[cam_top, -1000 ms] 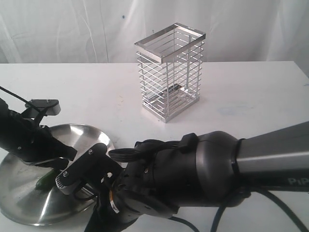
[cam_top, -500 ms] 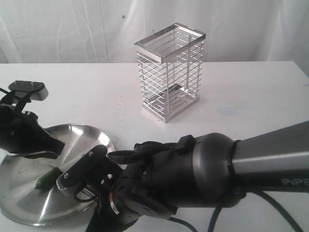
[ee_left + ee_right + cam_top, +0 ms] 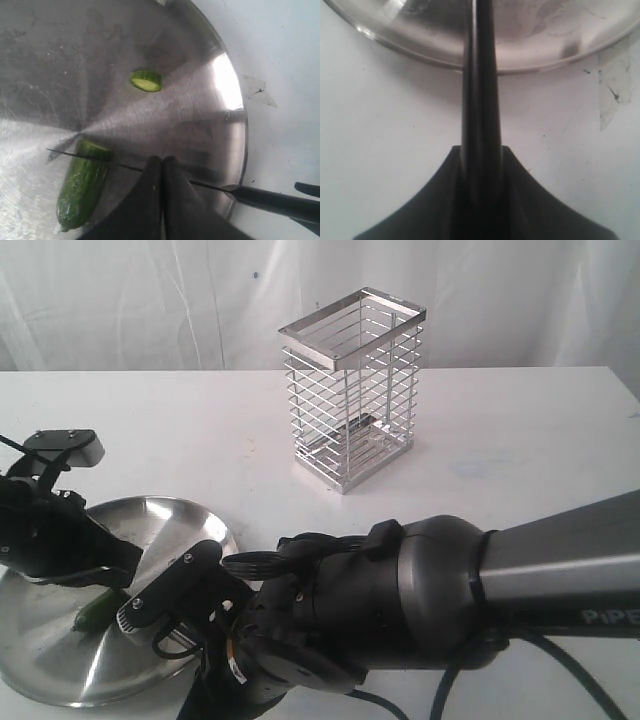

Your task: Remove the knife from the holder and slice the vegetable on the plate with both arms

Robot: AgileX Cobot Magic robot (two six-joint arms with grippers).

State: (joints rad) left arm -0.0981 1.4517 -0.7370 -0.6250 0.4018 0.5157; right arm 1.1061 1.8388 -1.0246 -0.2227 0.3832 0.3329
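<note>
One slice [image 3: 146, 81] lies on the plate [image 3: 227, 125]; most of the cucumber [image 3: 82, 192] remains uncut. Right gripper [image 3: 480, 150] jaws pinch the knife [image 3: 270, 200]; left gripper [image 3: 162, 161] jaws are pressed together.

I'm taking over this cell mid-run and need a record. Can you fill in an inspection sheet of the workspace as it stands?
Surface: white table, faint smudges.
Job's things: holder upright and empty; plate carries the vegetable and one cut slice; knife reaches over the plate, its blade at the vegetable's cut end.
Clutter: a scrap of clear tape on the table beside the plate.
Grippers: left gripper shut and empty above the plate; right gripper shut on the knife.
Cables: black cables trail below the right arm.
Surroundings: white curtain behind the table.
</note>
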